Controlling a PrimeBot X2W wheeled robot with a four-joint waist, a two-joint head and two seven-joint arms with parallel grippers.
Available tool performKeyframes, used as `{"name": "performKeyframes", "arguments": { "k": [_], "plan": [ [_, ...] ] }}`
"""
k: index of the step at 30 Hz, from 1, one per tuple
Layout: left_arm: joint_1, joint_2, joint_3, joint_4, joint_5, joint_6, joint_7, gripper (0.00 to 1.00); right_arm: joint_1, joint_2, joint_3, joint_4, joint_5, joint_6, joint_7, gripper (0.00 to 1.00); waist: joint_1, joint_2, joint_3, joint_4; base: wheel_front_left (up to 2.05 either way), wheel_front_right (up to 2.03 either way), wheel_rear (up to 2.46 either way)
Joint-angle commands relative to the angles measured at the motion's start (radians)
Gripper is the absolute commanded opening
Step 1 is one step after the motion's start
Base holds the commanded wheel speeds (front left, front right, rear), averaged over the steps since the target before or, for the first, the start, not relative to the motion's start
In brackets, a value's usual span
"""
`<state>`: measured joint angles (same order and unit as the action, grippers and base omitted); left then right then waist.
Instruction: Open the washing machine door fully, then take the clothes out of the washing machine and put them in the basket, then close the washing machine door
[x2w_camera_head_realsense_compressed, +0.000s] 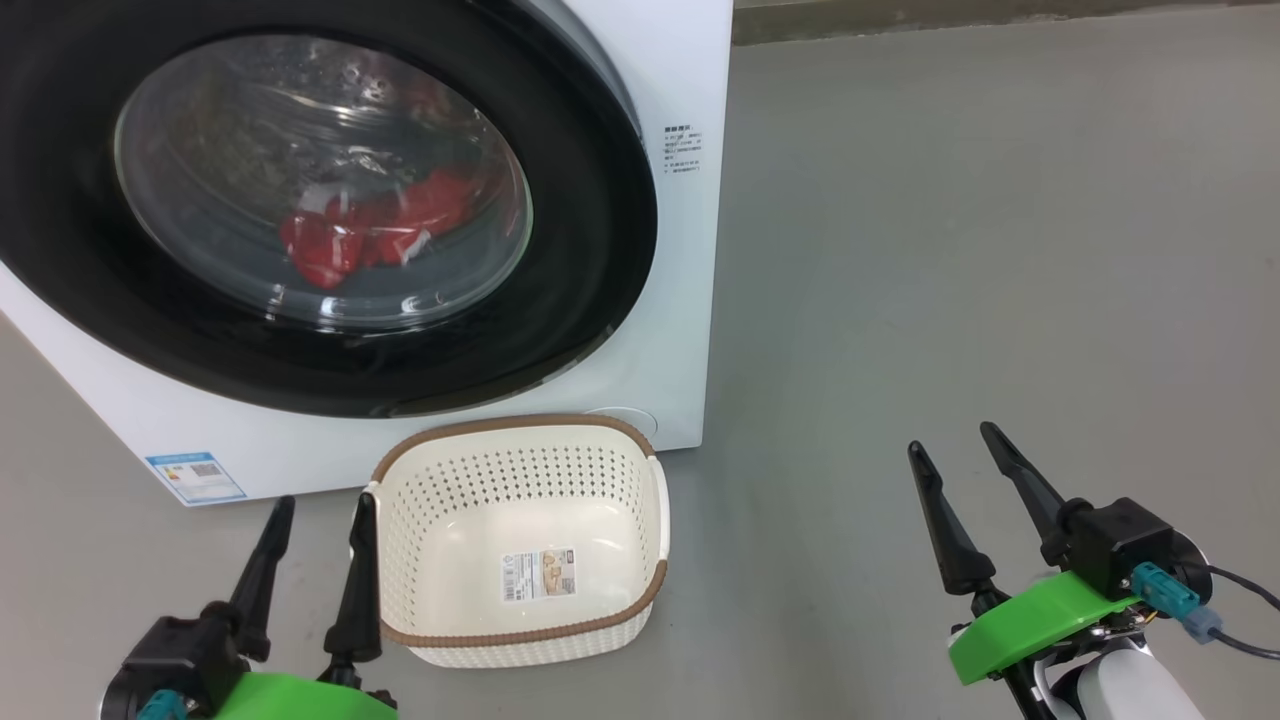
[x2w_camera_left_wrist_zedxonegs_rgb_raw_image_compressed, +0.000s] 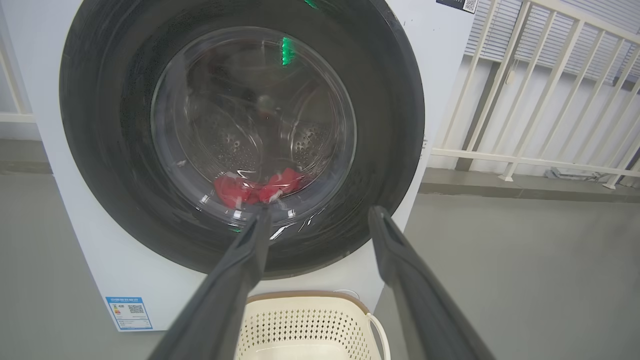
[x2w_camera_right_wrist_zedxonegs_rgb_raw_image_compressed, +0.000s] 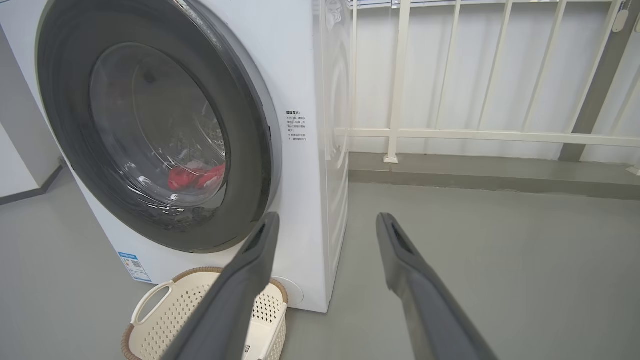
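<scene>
Left gripper (x2w_camera_head_realsense_compressed: 325, 500) sits low at the left with both dark fingers spread wide and nothing between them. Its inner finger lines up right against the left rim of the basket (x2w_camera_head_realsense_compressed: 520, 425), can't tell if it actually touches. Right gripper (x2w_camera_head_realsense_compressed: 950, 438) is the same deal, jaws wide apart and empty, hovering over bare grey floor (x2w_camera_head_realsense_compressed: 950, 250) well off to the right of the basket.

The washing machine (x2w_camera_head_realsense_compressed: 690, 200) is dead ahead, and the washing machine door (x2w_camera_head_realsense_compressed: 320, 190) looks shut, black rim sitting flat on the white front. Through the glass you can see the clothes (x2w_camera_head_realsense_compressed: 370, 235), a red heap with bits of white lying at the bottom of the drum.

The basket stands on the floor just in front of the machine's lower right corner, upright, with just a paper label (x2w_camera_head_realsense_compressed: 540, 573) inside. There's a small blue sticker (x2w_camera_head_realsense_compressed: 195, 477) at the machine's lower left, and the right wrist view shows a white railing (x2w_camera_right_wrist_zedxonegs_rgb_raw_image_compressed: 450, 135) behind.
</scene>
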<state>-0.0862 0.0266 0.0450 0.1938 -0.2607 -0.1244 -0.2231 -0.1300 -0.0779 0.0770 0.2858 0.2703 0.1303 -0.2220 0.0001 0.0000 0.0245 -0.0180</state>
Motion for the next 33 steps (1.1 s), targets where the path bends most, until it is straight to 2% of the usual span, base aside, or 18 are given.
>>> {"name": "performKeyframes", "arguments": {
  "k": [1,9,24,25,26,28,29,33],
  "plan": [
    [-0.043,0.022,0.032,-0.034,0.034,-0.006,-0.015,1.0,-0.044,-0.01,0.024,-0.032,-0.037,0.0,-0.016,1.0,0.0,0.0,0.001,-0.001,0.0,0.0,0.0],
    [-0.048,0.024,0.035,-0.044,0.126,-0.003,-0.039,1.0,-0.05,-0.013,0.037,-0.034,-0.129,0.0,-0.04,1.0,-0.0001,0.0,0.003,-0.004,0.0,0.0,0.0],
    [-0.058,0.024,0.036,-0.034,0.122,-0.002,-0.039,1.0,-0.056,-0.011,0.031,-0.036,-0.127,0.0,-0.04,1.0,-0.0001,0.0,0.026,0.002,0.0,0.0,0.0],
    [-0.061,0.024,0.034,-0.034,0.122,-0.002,-0.039,1.0,-0.058,-0.01,0.029,-0.035,-0.124,0.0,-0.04,0.89,-0.0001,0.0,0.031,0.004,0.0,0.0,0.0],
    [-0.064,0.024,0.033,-0.034,0.122,-0.002,-0.039,1.0,-0.059,-0.007,0.025,-0.035,-0.12,0.0,-0.04,0.59,-0.0001,0.0,0.037,0.006,0.0,0.0,0.0],
    [-0.071,0.024,0.031,-0.034,0.123,-0.002,-0.039,1.0,-0.066,-0.001,0.02,-0.035,-0.103,0.0,-0.04,0.23,-0.0001,0.0,0.05,0.011,0.0,0.0,0.0],
    [-0.074,0.024,0.029,-0.034,0.125,-0.002,-0.039,1.0,-0.071,0.0,0.018,-0.032,-0.091,0.0,-0.04,0.0,-0.0001,0.0,0.058,0.014,0.0,0.0,0.0],
    [-0.089,0.024,0.02,-0.041,0.123,-0.002,-0.039,1.0,-0.104,0.005,0.01,-0.015,-0.015,0.0,-0.04,0.0,-0.0001,0.0,0.094,0.029,0.0,0.0,0.0]
  ]
}}
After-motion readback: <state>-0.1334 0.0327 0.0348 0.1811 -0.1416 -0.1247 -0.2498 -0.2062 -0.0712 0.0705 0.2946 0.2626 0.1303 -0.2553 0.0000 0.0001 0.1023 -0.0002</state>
